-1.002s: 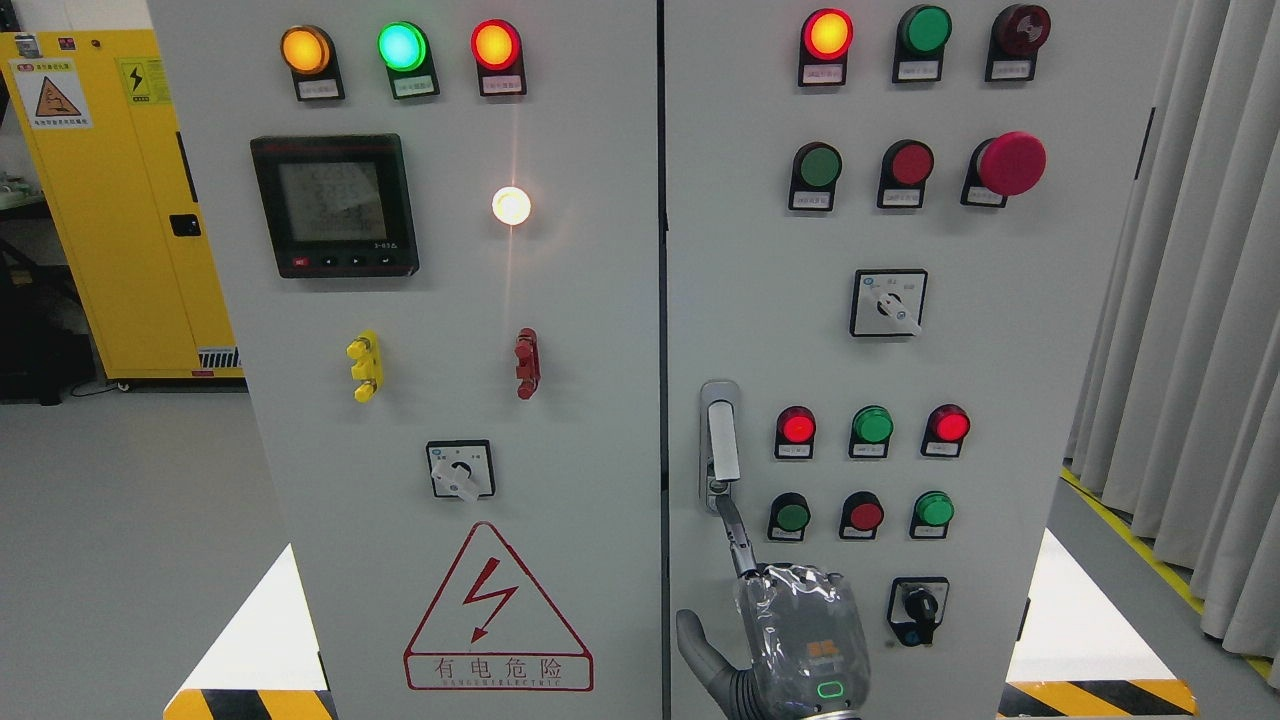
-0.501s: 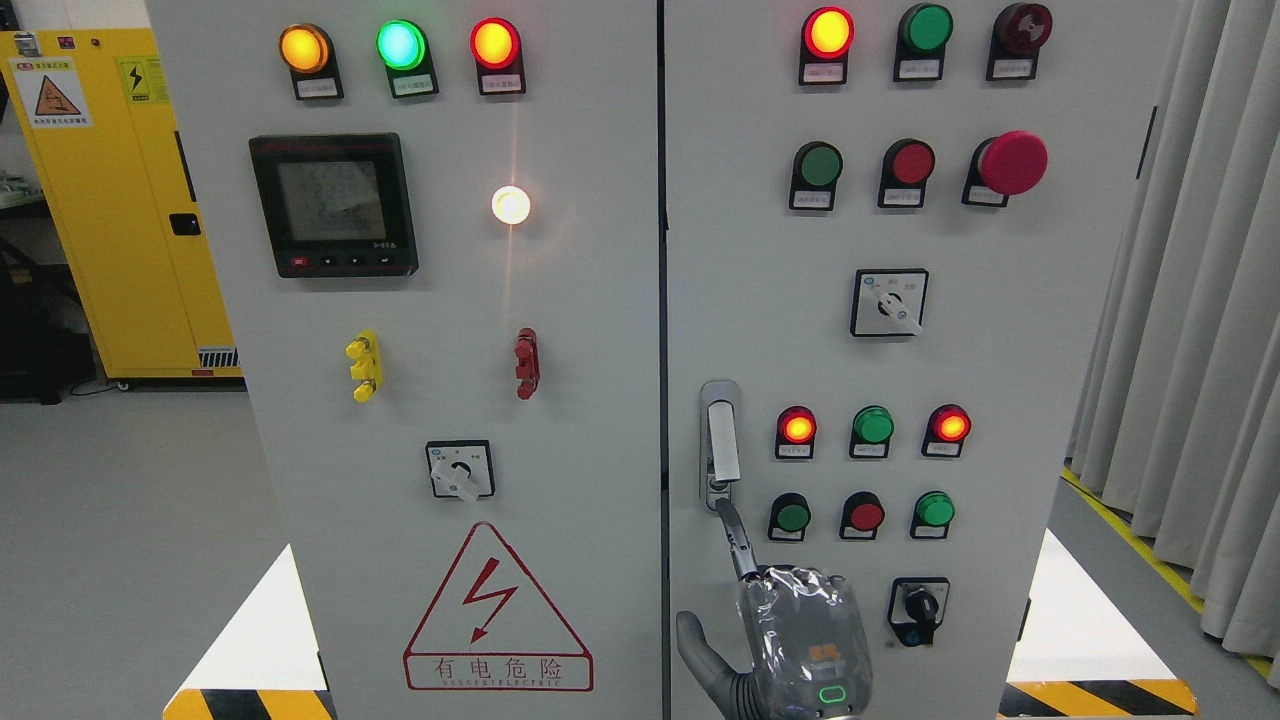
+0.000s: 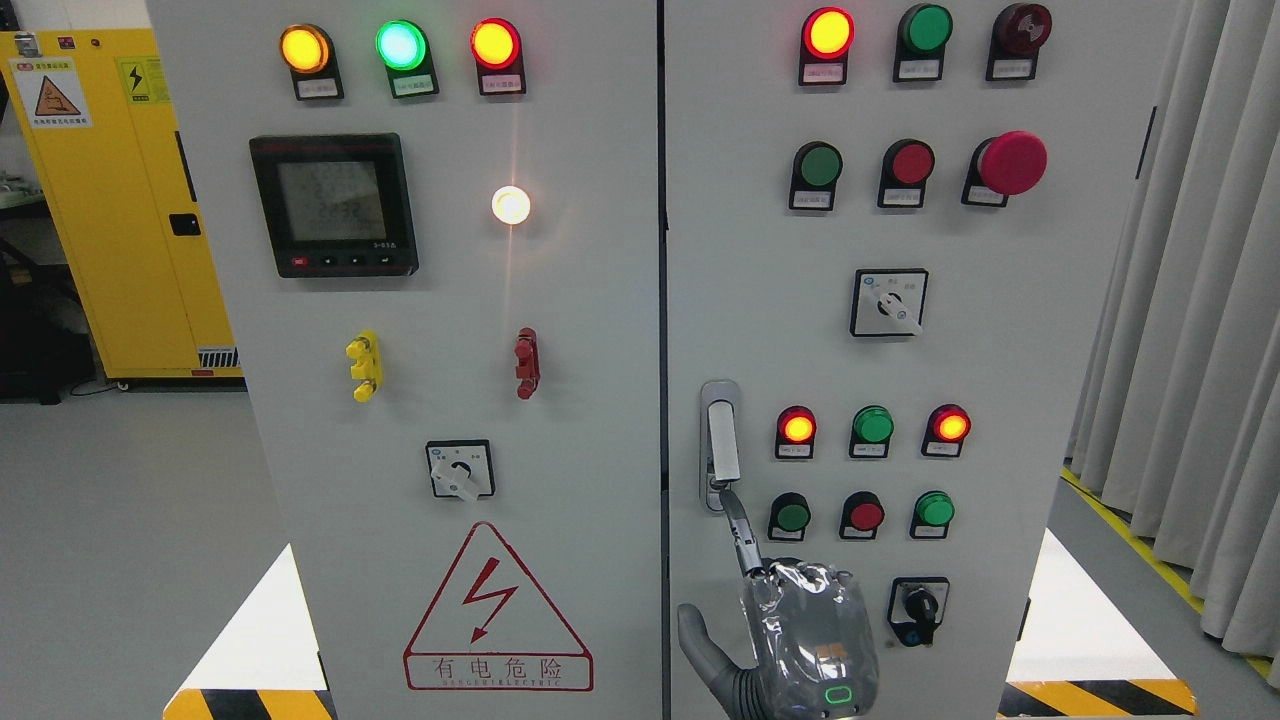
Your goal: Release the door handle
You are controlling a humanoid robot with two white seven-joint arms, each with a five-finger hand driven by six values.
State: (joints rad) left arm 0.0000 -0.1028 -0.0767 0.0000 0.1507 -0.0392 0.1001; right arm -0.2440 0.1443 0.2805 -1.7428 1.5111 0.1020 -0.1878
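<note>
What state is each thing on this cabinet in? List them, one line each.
Silver door handle: upright in its plate, door shut.
Green round lamp, top left: lit.
Green round lamp, top right: unlit.
Small white lamp: lit.
Black meter display: on.
Right hand: reaching up to the handle's lower end.

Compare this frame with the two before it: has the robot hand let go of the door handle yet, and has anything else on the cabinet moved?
Not yet. The robot hand has crept slightly up and to the right, one finger extended, its tip now at the bottom end of the door handle. The handle itself hangs vertical as before. The meter's digits differ; lamps and switches are unchanged.
</note>
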